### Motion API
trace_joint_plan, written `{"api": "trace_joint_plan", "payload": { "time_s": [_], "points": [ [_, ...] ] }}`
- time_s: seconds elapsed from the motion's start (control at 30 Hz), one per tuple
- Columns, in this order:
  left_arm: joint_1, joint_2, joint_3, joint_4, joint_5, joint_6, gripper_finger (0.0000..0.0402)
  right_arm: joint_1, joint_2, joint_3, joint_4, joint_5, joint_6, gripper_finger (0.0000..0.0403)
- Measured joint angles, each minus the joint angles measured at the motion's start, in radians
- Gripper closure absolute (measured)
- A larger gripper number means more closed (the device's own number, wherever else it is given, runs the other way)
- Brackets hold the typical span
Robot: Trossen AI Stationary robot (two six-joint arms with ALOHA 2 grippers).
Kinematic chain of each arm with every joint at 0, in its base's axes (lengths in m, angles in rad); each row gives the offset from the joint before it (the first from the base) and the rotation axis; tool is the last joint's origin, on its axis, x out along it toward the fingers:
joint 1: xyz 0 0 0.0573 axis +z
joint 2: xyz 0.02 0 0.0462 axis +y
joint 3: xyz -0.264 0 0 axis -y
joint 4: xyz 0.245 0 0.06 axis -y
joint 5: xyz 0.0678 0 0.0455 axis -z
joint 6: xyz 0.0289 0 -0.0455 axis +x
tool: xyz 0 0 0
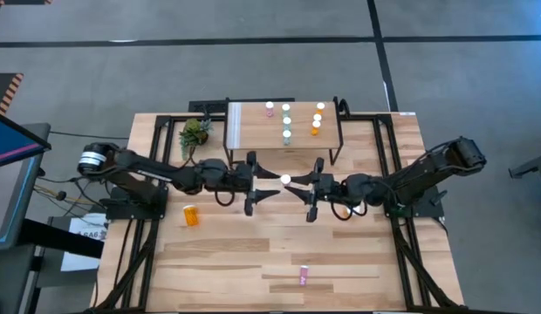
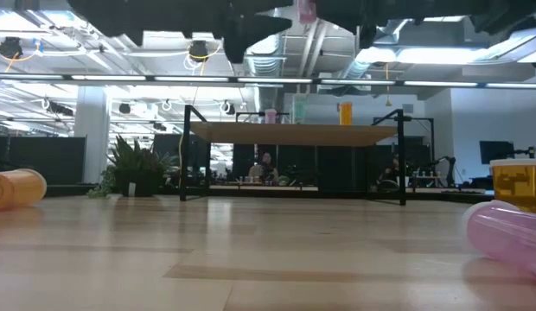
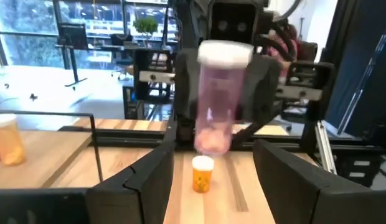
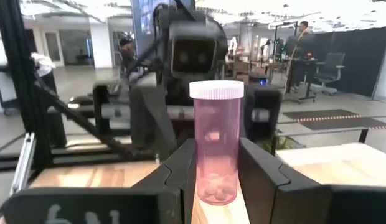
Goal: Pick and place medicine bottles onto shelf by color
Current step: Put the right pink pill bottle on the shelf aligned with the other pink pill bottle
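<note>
pink bottle (image 2: pixel 510 235): cut by frame edge | orange bottle (image 3: pixel 6 140): cut off, blurred

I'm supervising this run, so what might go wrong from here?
The right tool grips the pink bottle around its middle, but it could still tilt or slip. The open left tool sits very close and could bump it. The shelf already holds upright bottles that placement could topple.

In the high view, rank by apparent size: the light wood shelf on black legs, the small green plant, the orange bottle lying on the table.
1. Light wood shelf, clearly largest.
2. Small green plant.
3. Orange bottle, smallest, a little smaller than the plant.
</note>
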State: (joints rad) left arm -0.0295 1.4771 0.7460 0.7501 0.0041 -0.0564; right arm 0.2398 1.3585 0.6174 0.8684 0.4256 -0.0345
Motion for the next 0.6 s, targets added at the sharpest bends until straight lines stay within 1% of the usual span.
{"api": "trace_joint_plan", "payload": {
  "time_s": [0.13, 0.3, 0.37, 0.47, 0.6],
  "points": [
    [-0.021, -0.051, 0.000, -0.065, -0.054, 0.020, 0.0195, 0.001, -0.005, 0.000, -0.056, 0.012, 0.000, 0.0285],
    [-0.052, -0.064, 0.000, -0.056, -0.159, 0.022, 0.0196, 0.001, -0.006, 0.000, -0.158, 0.085, 0.000, 0.0285],
    [-0.061, -0.064, 0.000, -0.065, -0.179, 0.037, 0.0193, 0.000, -0.006, 0.000, -0.187, 0.109, -0.001, 0.0285],
    [-0.068, -0.064, 0.000, -0.079, -0.198, 0.052, 0.0179, 0.000, -0.006, 0.000, -0.213, 0.124, -0.004, 0.0285],
    [-0.068, -0.064, 0.000, -0.095, -0.203, 0.052, 0.0142, 0.000, -0.006, 0.000, -0.225, 0.126, -0.003, 0.0285]
  ]
}}
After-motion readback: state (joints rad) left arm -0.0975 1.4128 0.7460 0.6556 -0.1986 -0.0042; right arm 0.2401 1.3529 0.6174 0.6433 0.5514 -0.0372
